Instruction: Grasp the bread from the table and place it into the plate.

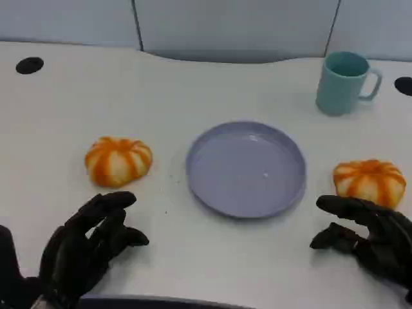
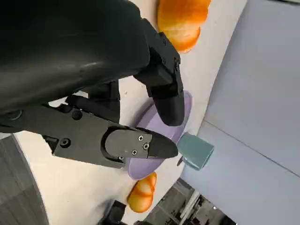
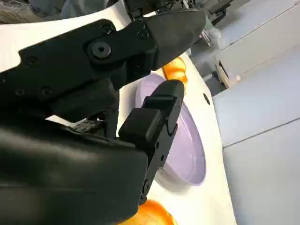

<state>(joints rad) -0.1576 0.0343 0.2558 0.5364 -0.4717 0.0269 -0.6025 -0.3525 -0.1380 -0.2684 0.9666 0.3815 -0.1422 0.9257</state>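
Two orange-and-white striped bread buns lie on the white table. One bun (image 1: 118,160) sits left of the lilac plate (image 1: 245,168), the other bun (image 1: 369,181) right of it. My left hand (image 1: 87,248) hovers just below the left bun, fingers apart, holding nothing. My right hand (image 1: 370,238) is just below the right bun, fingers spread and holding nothing. The left wrist view shows the left bun (image 2: 183,21), the plate (image 2: 185,110) and the far bun (image 2: 143,193) past my fingers (image 2: 140,145). The right wrist view shows the plate (image 3: 187,150) and both buns (image 3: 176,69) (image 3: 150,214).
A teal mug (image 1: 345,82) stands behind the plate at the back right. Two dark round holes (image 1: 29,65) sit in the table at the far left and far right. A grey partition wall runs behind the table.
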